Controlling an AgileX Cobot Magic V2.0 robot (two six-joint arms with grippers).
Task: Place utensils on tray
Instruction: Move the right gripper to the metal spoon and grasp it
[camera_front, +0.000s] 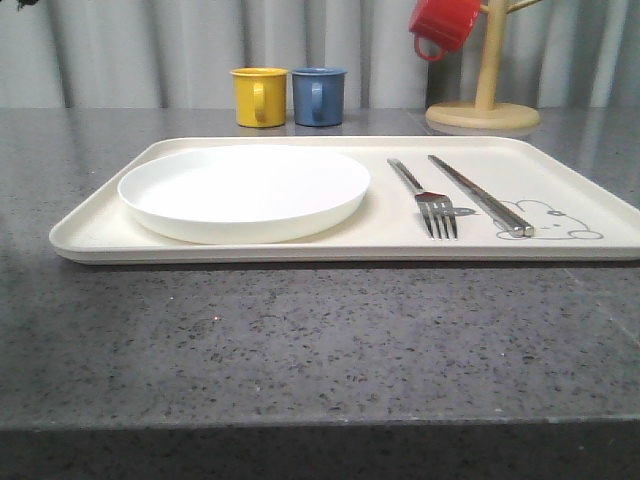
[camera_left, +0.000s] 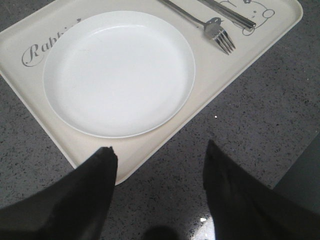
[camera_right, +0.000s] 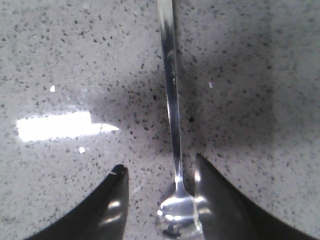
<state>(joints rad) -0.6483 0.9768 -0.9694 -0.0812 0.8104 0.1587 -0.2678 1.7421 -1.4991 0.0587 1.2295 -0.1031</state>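
Plate (camera_front: 243, 190), fork (camera_front: 424, 196) & chopsticks (camera_front: 482, 196) already lie on tray (camera_front: 90, 238); spoon (camera_right: 172, 125) is last, on bare counter (camera_right: 260, 75). Step in hand: spoon pickup by right gripper (camera_right: 160, 200). Jaws spread, bowl between the tips nearer the 3 o'clock finger, handle running to 12. Next: probably close on the neck, lift, carry to tray. Left gripper (camera_left: 160, 175) spread, empty, over tray's near edge.

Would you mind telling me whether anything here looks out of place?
Yes: the spoon lies on the bare countertop between the right gripper's fingers, while the plate, fork and chopsticks sit on the tray.
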